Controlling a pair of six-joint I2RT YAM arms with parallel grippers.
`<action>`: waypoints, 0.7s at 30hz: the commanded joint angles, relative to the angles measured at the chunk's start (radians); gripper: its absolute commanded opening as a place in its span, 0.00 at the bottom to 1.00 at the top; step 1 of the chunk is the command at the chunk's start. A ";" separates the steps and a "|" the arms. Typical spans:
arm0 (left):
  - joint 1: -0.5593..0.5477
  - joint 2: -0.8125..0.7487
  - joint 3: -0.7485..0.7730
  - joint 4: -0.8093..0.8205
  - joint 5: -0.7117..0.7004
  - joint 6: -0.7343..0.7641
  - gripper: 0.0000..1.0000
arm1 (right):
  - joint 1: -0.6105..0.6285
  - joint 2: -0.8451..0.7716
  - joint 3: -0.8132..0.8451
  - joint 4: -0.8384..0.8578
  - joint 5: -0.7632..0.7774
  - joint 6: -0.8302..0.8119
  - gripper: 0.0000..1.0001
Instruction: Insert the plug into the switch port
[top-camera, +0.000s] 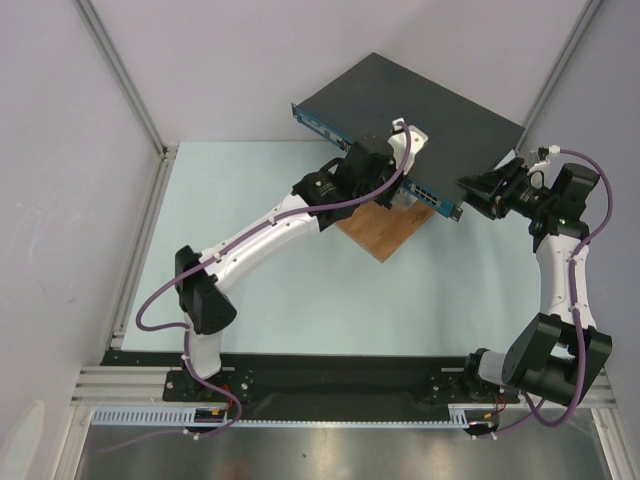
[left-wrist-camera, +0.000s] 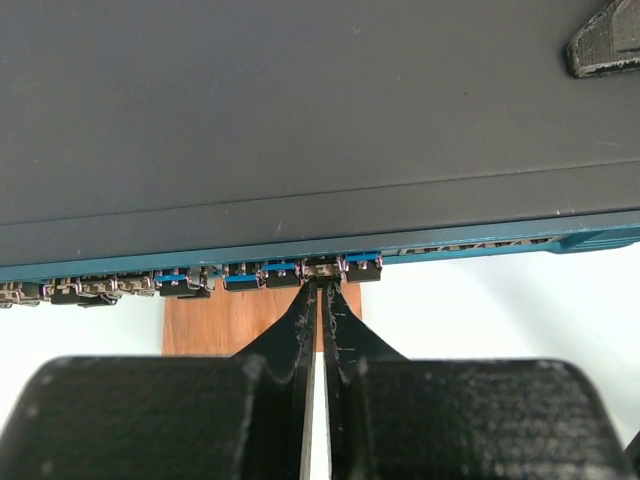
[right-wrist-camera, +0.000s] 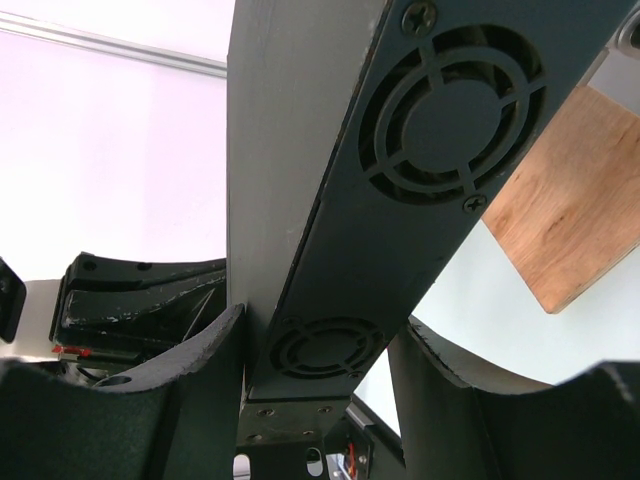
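1 port (left-wrist-camera: 312, 263) matters now: it is where your left gripper (left-wrist-camera: 322, 292) has its tips, in the row on the blue front face (left-wrist-camera: 600, 240). Its fingers (left-wrist-camera: 298, 330) are pinched almost flat together on a small pale piece that I take to be the plug (left-wrist-camera: 322, 270), set at the mouth of that port. How deep it sits is hidden.

The switch (top-camera: 420, 100) is up in the air over the far part of the table (top-camera: 260, 200), the middle of its front edge over the wooden board (top-camera: 380, 232). Your right gripper (top-camera: 478, 192) straddles the switch's end wall, which has 2 fan grilles (right-wrist-camera: 445, 105). 1 finger lies against the casing and light shows beside the other, so I cannot tell whether it truly clamps.

Push straight along the port's axis, square to the front face, with no twist; a tilted plug would likely jam on the lip. Hold the pinch firm so the plug cannot slide back between the pads. Have the right arm brace the box against the push, or it may shift in the air.
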 joint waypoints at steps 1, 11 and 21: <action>0.009 0.051 0.042 0.209 -0.037 -0.038 0.06 | 0.046 0.013 0.008 0.008 0.022 -0.136 0.00; 0.009 0.068 -0.067 0.444 -0.086 -0.038 0.08 | 0.075 0.002 -0.015 0.024 0.030 -0.127 0.00; 0.016 -0.125 -0.265 0.313 0.056 -0.048 0.12 | 0.023 0.054 0.051 0.015 0.022 -0.168 0.00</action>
